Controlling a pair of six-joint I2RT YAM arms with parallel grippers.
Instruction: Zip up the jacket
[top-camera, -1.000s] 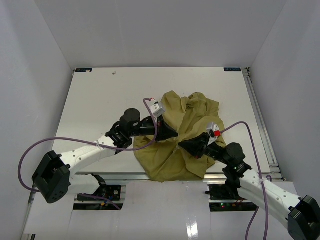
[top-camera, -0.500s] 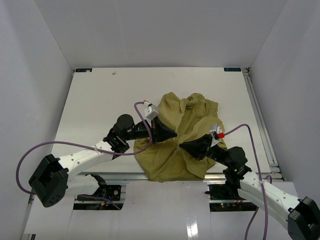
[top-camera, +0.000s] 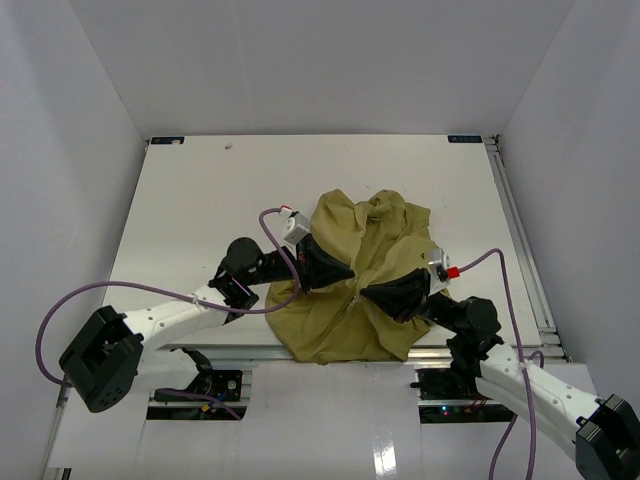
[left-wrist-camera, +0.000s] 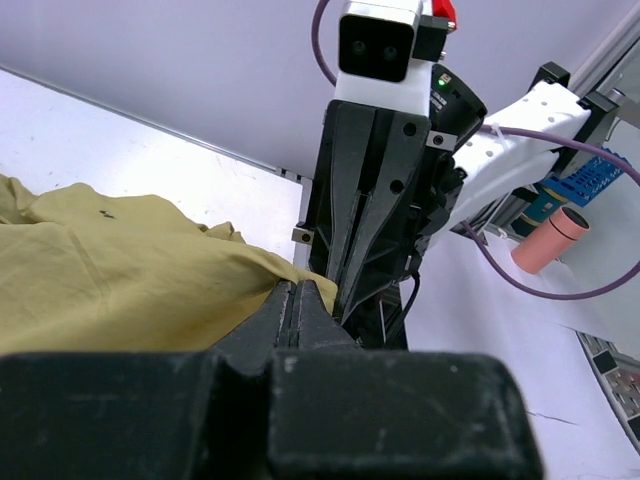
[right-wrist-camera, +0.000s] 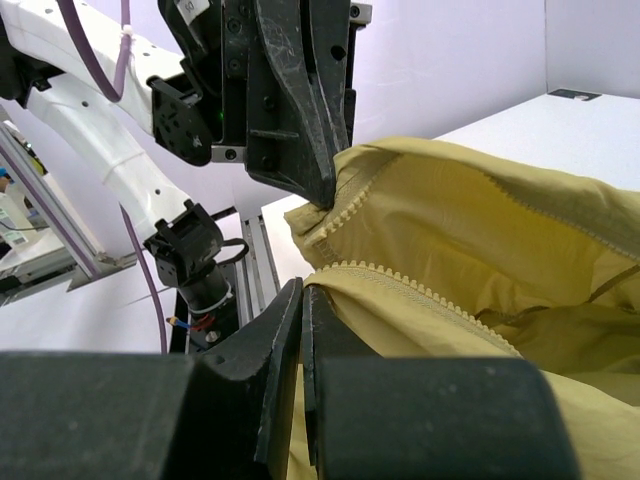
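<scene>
The olive-yellow jacket (top-camera: 365, 240) lies bunched at the near middle of the table. My left gripper (top-camera: 349, 272) is shut on a jacket edge; in the left wrist view its tips (left-wrist-camera: 297, 290) pinch yellow fabric (left-wrist-camera: 120, 275). My right gripper (top-camera: 366, 293) faces it, a little apart, shut on the other edge. In the right wrist view its tips (right-wrist-camera: 302, 290) clamp the fabric just under a row of zipper teeth (right-wrist-camera: 420, 292), and the left gripper (right-wrist-camera: 322, 195) holds the opposite toothed edge (right-wrist-camera: 345, 210) right above.
The white table (top-camera: 200, 200) has a raised rail (top-camera: 520, 240) along its right side and a metal front edge (top-camera: 250, 352). Purple cables (top-camera: 120, 290) loop from both arms. White walls enclose the space.
Both grippers have risen a little with the fabric. The left gripper's tips stayed near the middle of the jacket, and the jacket is bunched about as before.
</scene>
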